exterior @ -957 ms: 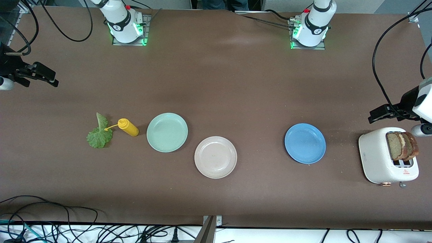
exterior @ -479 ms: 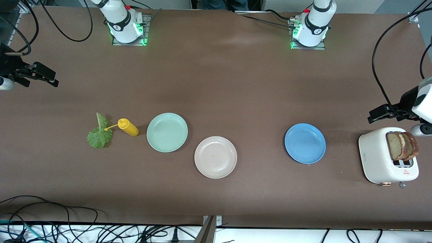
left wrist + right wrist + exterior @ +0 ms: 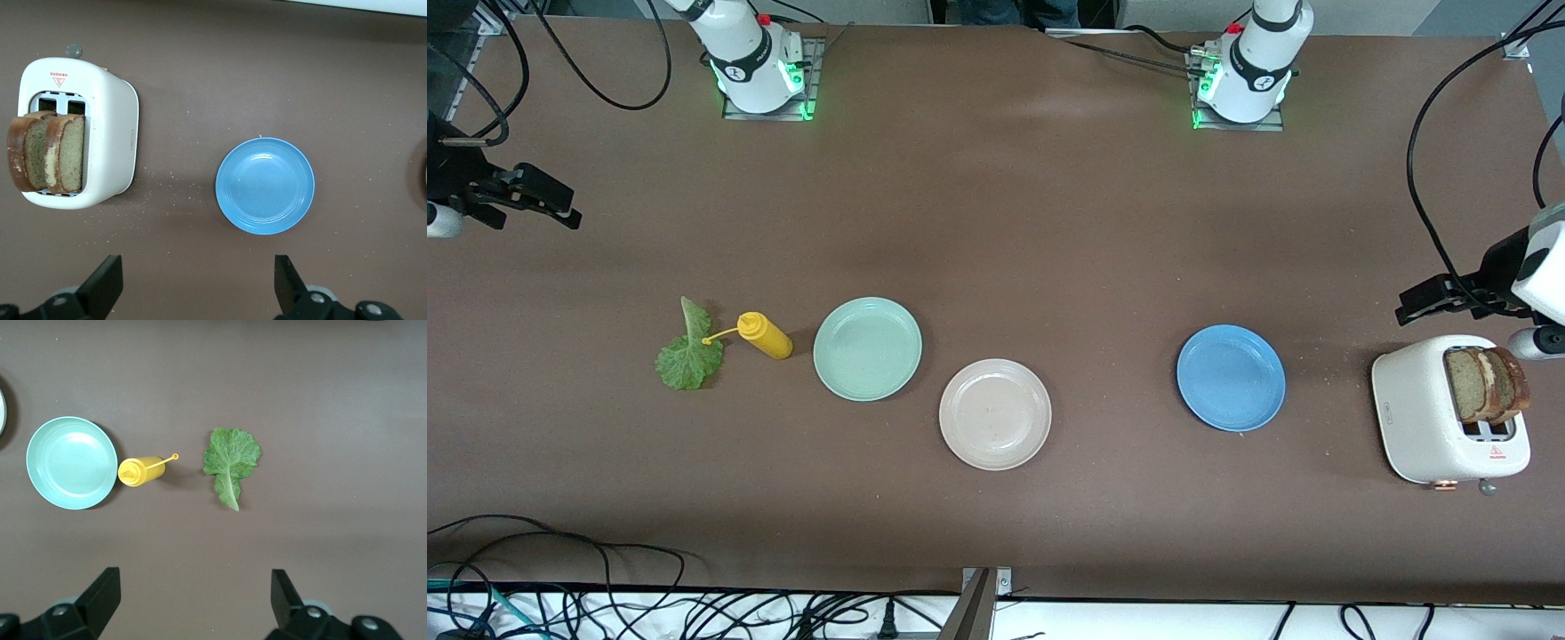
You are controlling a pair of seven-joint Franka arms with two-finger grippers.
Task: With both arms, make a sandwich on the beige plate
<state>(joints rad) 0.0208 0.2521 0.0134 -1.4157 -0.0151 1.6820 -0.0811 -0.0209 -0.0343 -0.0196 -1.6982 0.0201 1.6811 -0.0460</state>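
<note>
Beige plate (image 3: 995,414): bare, mid-tabletop (image 3: 1049,222), nearest the front camera of three plates. Bread slices (image 3: 1487,384): two, upright in white toaster (image 3: 1427,413) at the left arm's end. Lettuce leaf (image 3: 688,352): flat at the right arm's end, beside yellow squeeze bottle (image 3: 765,335). Mint-green plate (image 3: 867,348) and blue plate (image 3: 1231,378): bare. Left claw (image 3: 197,293): open, over bare tabletop near toaster. Right claw (image 3: 193,607): open, over bare tabletop near lettuce.
</note>
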